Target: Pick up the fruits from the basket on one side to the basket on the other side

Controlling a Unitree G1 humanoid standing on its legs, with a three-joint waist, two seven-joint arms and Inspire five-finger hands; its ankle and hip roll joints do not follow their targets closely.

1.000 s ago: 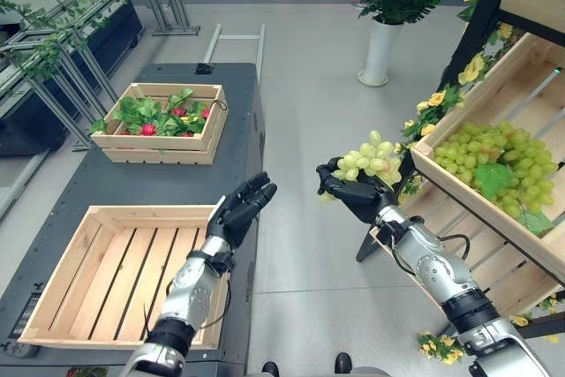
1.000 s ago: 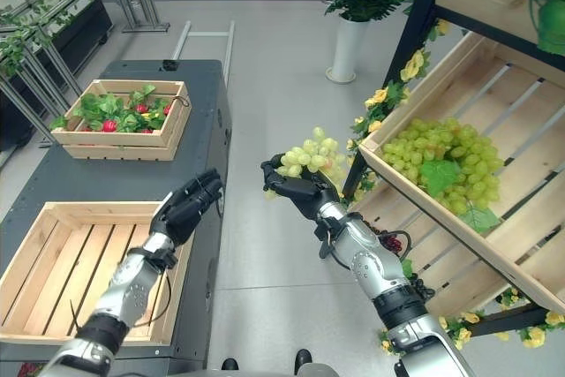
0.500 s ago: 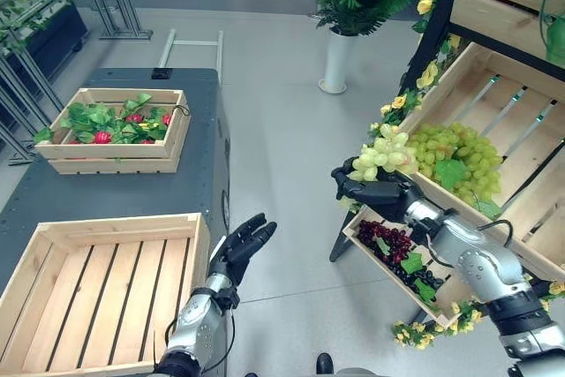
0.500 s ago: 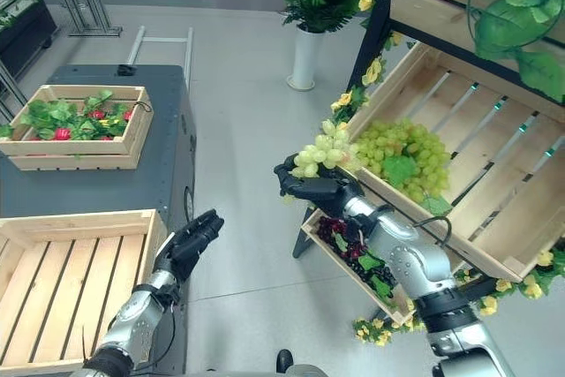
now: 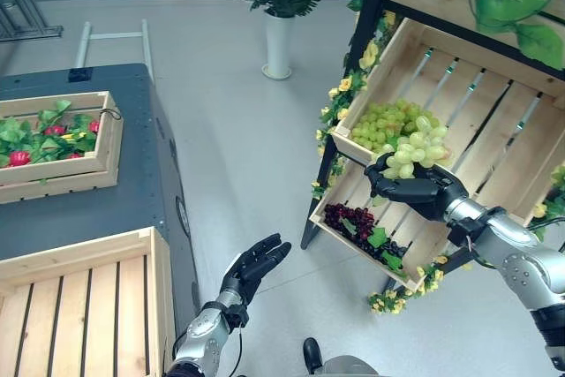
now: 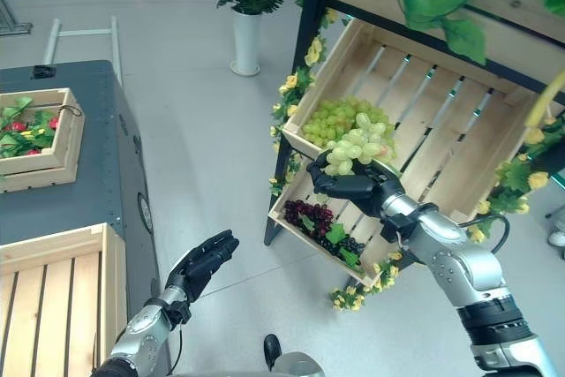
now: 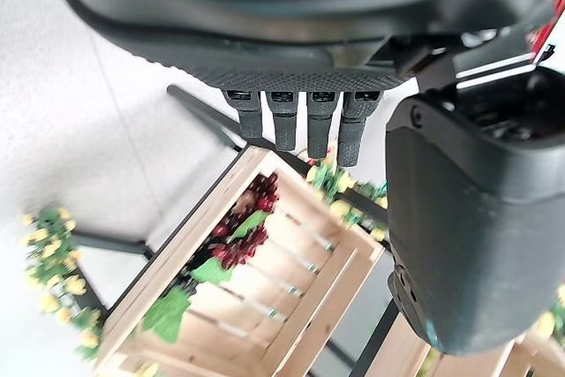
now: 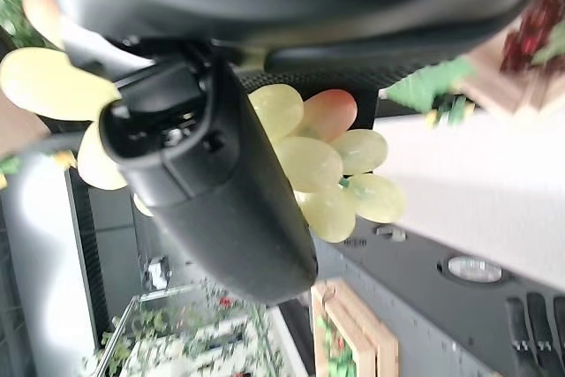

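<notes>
My right hand [image 5: 415, 190] is shut on a bunch of green grapes [image 5: 417, 147], palm sideways, just in front of the slanted upper crate [image 5: 481, 108] on the shelf at the right. That crate holds a pile of green grapes [image 5: 381, 123]. In the right wrist view the grapes [image 8: 327, 161] bulge out past the thumb. My left hand [image 5: 253, 264] hangs open over the floor beside the dark table, fingers straight [image 7: 291, 121]. A slatted wooden crate [image 5: 79, 306] sits with nothing in it on the table's near corner.
A lower shelf crate [image 5: 357, 227] holds dark purple grapes and leaves. A crate of strawberries with leaves [image 5: 53, 139] stands further back on the dark table [image 5: 141, 192]. A white vase with a green plant [image 5: 277, 41] stands on the floor behind. Yellow flowers trim the shelf frame.
The camera has swung right, so table and crates slid left. My right hand has carried the grape bunch right, up to the upper shelf crate. The left hand stays open, now lower.
</notes>
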